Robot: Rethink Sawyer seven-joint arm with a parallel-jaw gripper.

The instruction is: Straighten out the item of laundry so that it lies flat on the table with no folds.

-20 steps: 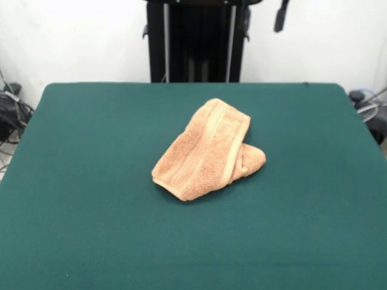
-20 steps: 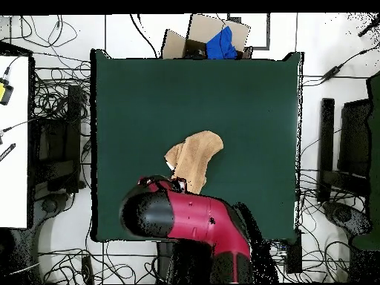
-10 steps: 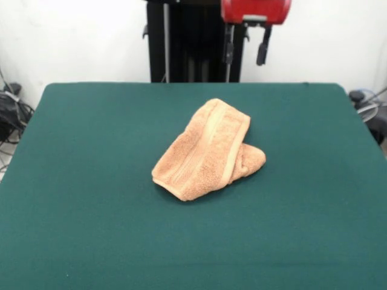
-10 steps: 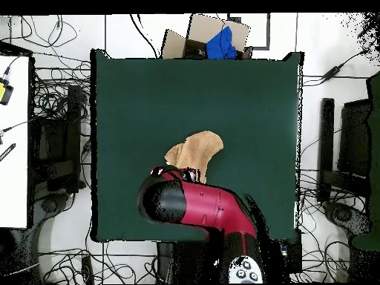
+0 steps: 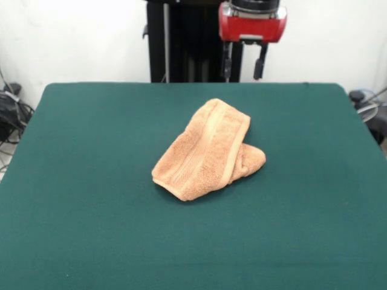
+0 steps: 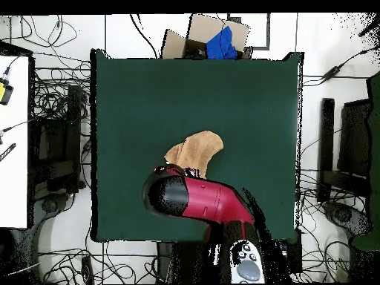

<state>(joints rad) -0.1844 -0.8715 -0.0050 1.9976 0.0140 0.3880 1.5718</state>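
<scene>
The peach-orange towel [image 5: 208, 151] lies folded over on itself in the middle of the dark green table [image 5: 91, 181], with a rounded lump at its right end and a border band running along its top layer. My gripper [image 5: 243, 67] hangs under the red wrist at the table's far edge, above and behind the towel, open and empty, with its two dark fingers [image 5: 260, 63] apart. In the overhead view the towel [image 6: 197, 151] shows just beyond the red arm [image 6: 200, 204], which hides the gripper and the towel's near end. No white tag shows.
The black pedestal [image 5: 193, 42] stands behind the table's far edge. In the overhead view a cardboard box with a blue cloth [image 6: 215, 41] sits past the table's [image 6: 245, 96] top edge. Cables and black equipment lie on the floor at both sides.
The red wrist and gripper have come down into the front view and lowered a little. In the overhead view the arm has swung right, over the towel's near end. The towel has not moved.
</scene>
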